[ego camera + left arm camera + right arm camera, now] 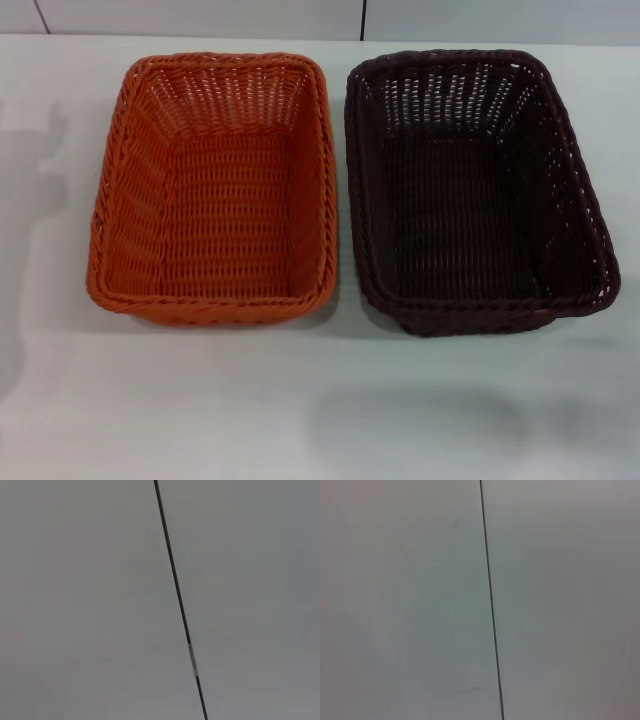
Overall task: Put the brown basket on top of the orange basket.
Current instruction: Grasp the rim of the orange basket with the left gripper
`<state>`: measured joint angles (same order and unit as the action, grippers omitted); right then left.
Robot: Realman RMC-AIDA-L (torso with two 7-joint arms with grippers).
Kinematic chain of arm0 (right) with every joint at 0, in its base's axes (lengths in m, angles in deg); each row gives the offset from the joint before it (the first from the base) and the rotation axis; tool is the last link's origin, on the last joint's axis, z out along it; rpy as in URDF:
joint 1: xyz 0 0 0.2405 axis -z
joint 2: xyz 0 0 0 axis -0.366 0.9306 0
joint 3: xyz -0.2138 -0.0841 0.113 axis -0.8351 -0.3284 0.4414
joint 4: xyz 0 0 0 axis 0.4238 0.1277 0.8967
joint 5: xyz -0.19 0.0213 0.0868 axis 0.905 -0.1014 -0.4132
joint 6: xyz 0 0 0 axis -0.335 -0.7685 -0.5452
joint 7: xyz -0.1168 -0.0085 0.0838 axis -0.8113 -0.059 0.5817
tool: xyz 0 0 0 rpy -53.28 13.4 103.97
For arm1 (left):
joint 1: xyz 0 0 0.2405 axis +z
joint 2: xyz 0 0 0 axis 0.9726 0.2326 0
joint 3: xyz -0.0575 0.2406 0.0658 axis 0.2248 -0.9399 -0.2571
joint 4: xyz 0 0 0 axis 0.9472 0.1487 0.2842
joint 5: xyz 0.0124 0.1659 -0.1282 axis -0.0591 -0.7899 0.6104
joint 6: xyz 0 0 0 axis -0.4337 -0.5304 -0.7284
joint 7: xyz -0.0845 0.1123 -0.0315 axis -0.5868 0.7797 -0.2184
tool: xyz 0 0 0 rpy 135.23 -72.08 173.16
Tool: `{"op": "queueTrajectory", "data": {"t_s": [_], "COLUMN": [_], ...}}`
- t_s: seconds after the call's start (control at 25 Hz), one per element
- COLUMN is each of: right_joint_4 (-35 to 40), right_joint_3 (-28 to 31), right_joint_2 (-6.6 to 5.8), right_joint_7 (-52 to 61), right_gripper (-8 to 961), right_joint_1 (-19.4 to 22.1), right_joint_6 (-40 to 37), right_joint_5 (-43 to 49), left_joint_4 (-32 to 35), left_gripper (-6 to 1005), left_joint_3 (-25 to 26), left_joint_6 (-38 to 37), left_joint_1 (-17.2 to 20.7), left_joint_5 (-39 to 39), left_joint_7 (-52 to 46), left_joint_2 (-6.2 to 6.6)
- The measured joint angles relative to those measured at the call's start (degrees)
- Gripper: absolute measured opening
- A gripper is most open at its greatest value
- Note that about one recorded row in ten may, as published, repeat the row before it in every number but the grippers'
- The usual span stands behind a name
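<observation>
The orange basket point(215, 190) stands on the white table point(300, 410) at the left of the head view. The brown basket point(475, 190) stands right beside it on the right, a narrow gap between their rims. Both are upright and empty. Neither gripper nor arm shows in the head view. The two wrist views show only a plain pale surface with a thin dark seam point(177, 600), also in the right wrist view point(491, 600); no basket and no fingers show there.
The table's far edge meets a pale wall with dark seams point(362, 18). Bare tabletop lies in front of both baskets and to the left of the orange one.
</observation>
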<state>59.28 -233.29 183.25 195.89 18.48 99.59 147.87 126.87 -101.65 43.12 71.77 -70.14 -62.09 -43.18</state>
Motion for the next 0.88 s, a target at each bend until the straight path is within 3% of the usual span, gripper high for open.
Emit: {"op": "queueTrajectory", "data": {"t_s": [0.12, 0.24, 0.32, 0.36, 0.6, 0.64, 0.68, 0.88], "right_joint_4": [0.00, 0.00, 0.01, 0.01, 0.03, 0.03, 0.03, 0.02], "right_joint_3": [0.02, 0.07, 0.11, 0.13, 0.09, 0.08, 0.08, -0.02], "right_joint_2": [0.00, 0.00, 0.00, -0.02, -0.09, -0.09, -0.09, -0.09], "right_joint_7": [0.06, 0.09, 0.09, 0.09, 0.09, 0.09, 0.09, 0.09], "right_gripper": [819, 818, 818, 818, 817, 817, 817, 816], "right_joint_1": [0.00, 0.00, -0.01, -0.04, -0.44, -0.45, -0.44, -0.39], "right_joint_6": [-0.60, -0.75, -0.83, -0.90, -1.16, -1.17, -1.17, -1.18], "right_joint_5": [0.00, 0.01, 0.01, 0.01, 0.01, 0.01, 0.01, 0.01], "left_joint_4": [-0.17, 3.05, 5.29, 5.59, 10.04, 10.04, 11.18, 11.82], "left_gripper": [822, 821, 819, 818, 815, 815, 815, 815], "left_joint_3": [-0.51, -3.46, -4.23, -4.12, 3.56, 3.56, 6.79, 12.42], "left_joint_6": [3.91, 15.38, 25.52, 26.70, 35.34, 35.34, 41.09, 52.66], "left_joint_1": [-1.53, -3.43, -5.58, -5.91, -7.60, -7.60, -8.98, -12.43], "left_joint_5": [0.62, 1.45, 5.14, 5.98, 32.32, 32.32, 38.69, 46.77], "left_joint_7": [-0.40, 0.74, 6.02, 7.12, 36.02, 36.02, 43.41, 51.26], "left_joint_2": [0.80, 2.19, 2.46, 2.45, 0.75, 0.75, 0.45, 0.38]}}
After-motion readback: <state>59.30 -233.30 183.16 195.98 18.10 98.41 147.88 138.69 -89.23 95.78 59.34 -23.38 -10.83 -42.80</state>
